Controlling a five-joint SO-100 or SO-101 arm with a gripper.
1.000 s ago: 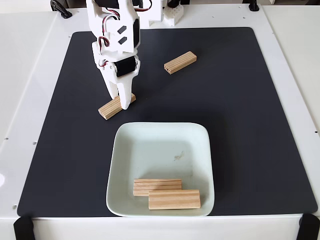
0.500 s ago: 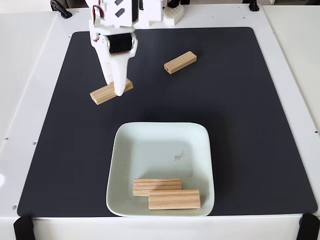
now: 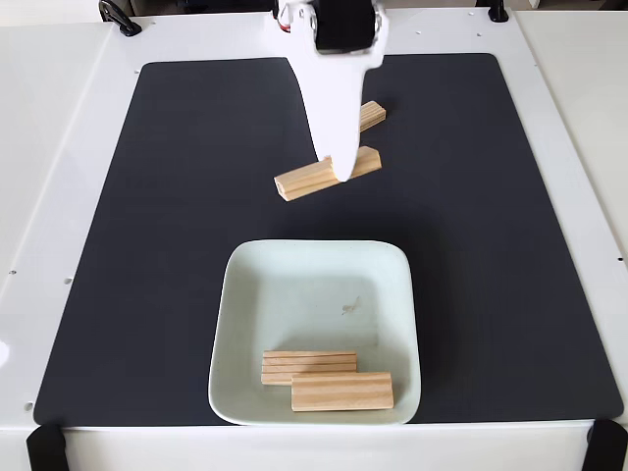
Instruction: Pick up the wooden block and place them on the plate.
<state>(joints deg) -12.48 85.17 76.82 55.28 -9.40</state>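
My white gripper (image 3: 340, 169) is shut on a wooden block (image 3: 304, 179), holding it lifted above the black mat (image 3: 147, 245) just behind the plate (image 3: 245, 294). The block lies level, slanting up to the right, gripped near its middle. Another wooden block (image 3: 372, 115) rests on the mat behind the arm, partly hidden by it. Two more wooden blocks (image 3: 308, 365) (image 3: 341, 392) lie side by side in the front part of the pale mint plate, which has a small brownish mark near its middle.
The black mat covers most of the white table (image 3: 49, 147). The arm's white base parts (image 3: 294, 15) stand at the back edge. Black clamps sit at the front corners (image 3: 44, 446) (image 3: 608, 446).
The gripper closed on the block at the left of the mat, lifted it, and has swung right with it to the mat's middle, behind the plate.
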